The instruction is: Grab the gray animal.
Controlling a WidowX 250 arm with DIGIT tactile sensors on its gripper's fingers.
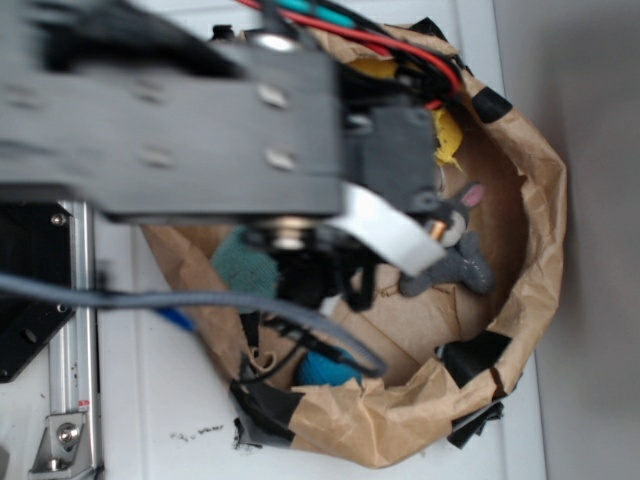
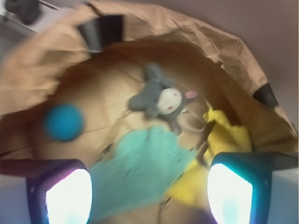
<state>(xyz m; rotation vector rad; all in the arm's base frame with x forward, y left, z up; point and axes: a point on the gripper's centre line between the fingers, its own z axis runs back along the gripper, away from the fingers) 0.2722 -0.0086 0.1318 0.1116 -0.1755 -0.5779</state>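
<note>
Inside crumpled brown paper bag [image 2: 219, 42], small gray plush bunny [image 2: 161, 95] lies free; claw [image 2: 149, 191] wide open, empty, should center over body, avoid teal cloth [image 2: 140, 168].

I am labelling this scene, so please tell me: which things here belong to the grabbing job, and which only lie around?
Belongs to the job:
- small gray plush bunny with cream face
- open gripper, above the bag, holding nothing

Just lying about:
- round teal ball
- light blue-green cloth
- yellow cloth
- brown paper bag holding them all
</note>
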